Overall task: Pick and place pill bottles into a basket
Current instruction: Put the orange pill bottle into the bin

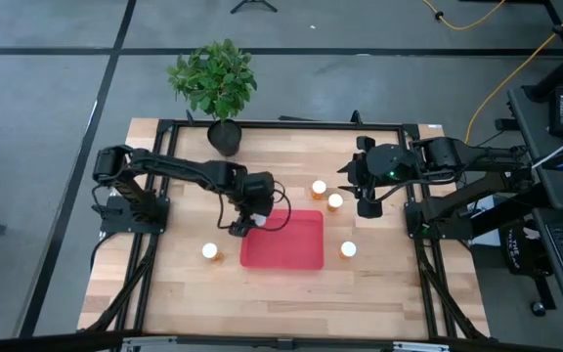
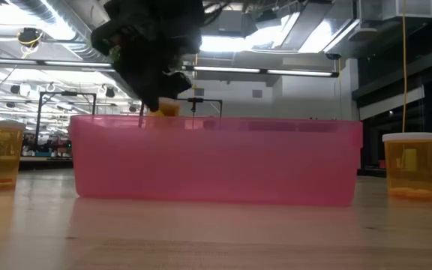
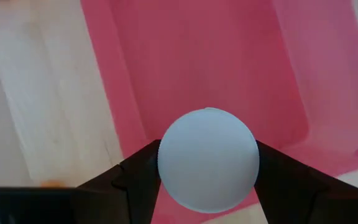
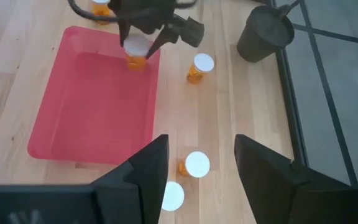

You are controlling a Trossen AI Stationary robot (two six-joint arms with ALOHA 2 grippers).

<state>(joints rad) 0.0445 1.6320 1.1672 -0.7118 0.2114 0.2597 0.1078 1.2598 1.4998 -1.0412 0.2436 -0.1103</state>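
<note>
A white-capped pill bottle (image 3: 207,159) sits clamped in the left gripper (image 1: 245,223) over the red basket (image 1: 296,256) corner; its amber body is mostly hidden. The right gripper (image 4: 196,163) hangs spread, seemingly above two bottles (image 4: 196,164).

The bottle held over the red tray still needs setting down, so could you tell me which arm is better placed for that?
Left. The left gripper is shut on a pill bottle directly above the red tray at its corner. The right gripper is open and empty, back beside two loose bottles.
</note>
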